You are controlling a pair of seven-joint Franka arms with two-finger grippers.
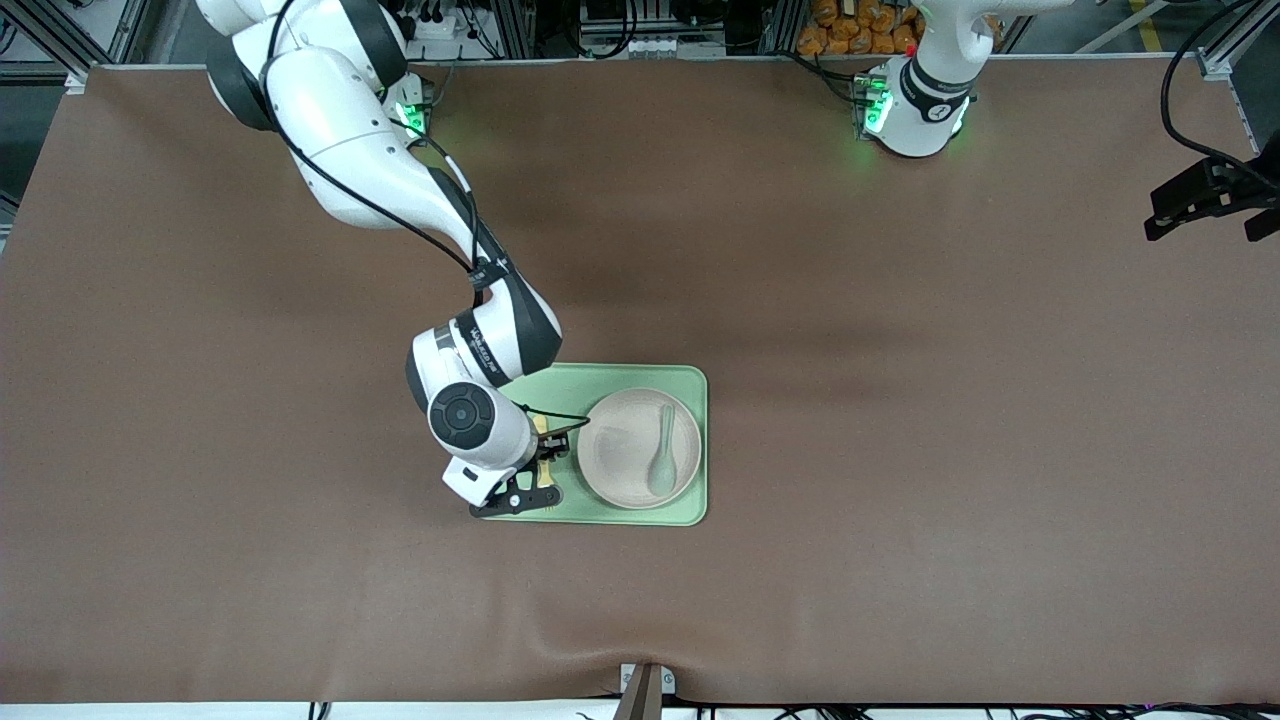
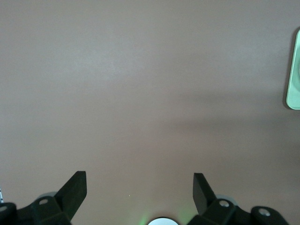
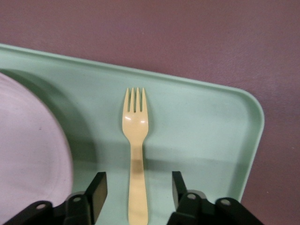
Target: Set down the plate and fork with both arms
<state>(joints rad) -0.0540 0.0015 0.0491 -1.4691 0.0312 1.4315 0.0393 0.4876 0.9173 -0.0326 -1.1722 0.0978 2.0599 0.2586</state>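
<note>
The right gripper (image 3: 136, 192) hangs low over the green tray (image 1: 690, 385), fingers apart on either side of the fork's handle. The fork (image 3: 135, 154) lies flat on the tray beside the plate (image 1: 620, 455), toward the right arm's end. A grey-green spoon (image 1: 663, 455) rests in the plate. The left gripper (image 2: 139, 192) waits, spread wide, over bare tabletop (image 1: 900, 560) by the left arm's edge.

The right arm reaches from its base toward the middle of the bench, wrist bent down, right gripper (image 1: 530, 492) held low with fingers (image 3: 97, 190) apart. The left gripper (image 2: 139, 194), fingers spread, waits raised near the left arm's end.
</note>
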